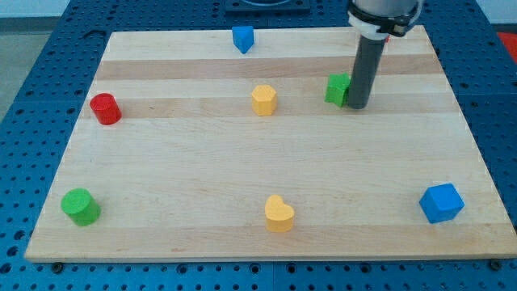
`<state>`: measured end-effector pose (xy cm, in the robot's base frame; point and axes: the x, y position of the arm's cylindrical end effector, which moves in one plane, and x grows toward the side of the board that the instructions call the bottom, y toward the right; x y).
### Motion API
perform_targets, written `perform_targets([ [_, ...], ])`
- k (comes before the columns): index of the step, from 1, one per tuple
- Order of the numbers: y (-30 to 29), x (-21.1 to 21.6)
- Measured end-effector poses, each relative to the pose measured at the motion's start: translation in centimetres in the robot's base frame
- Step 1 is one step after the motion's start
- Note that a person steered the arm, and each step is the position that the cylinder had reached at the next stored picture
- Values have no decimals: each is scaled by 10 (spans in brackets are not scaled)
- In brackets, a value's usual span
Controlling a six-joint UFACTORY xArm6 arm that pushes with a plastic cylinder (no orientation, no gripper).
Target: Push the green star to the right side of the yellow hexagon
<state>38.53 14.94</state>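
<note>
The green star (336,88) lies on the wooden board at the view's upper right. The yellow hexagon (263,99) lies left of it, near the board's upper middle. My tip (358,106) stands right against the green star's right side, partly hiding its right edge. The rod rises from there toward the view's top.
A blue block (242,38) sits at the top edge, a red cylinder (105,108) at the left, a green cylinder (81,206) at the lower left, a yellow heart (279,213) at the bottom middle, a blue cube (442,202) at the lower right.
</note>
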Motion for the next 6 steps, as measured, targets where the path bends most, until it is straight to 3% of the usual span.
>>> perform_targets([
  [2,87,-20],
  [6,-65,-32],
])
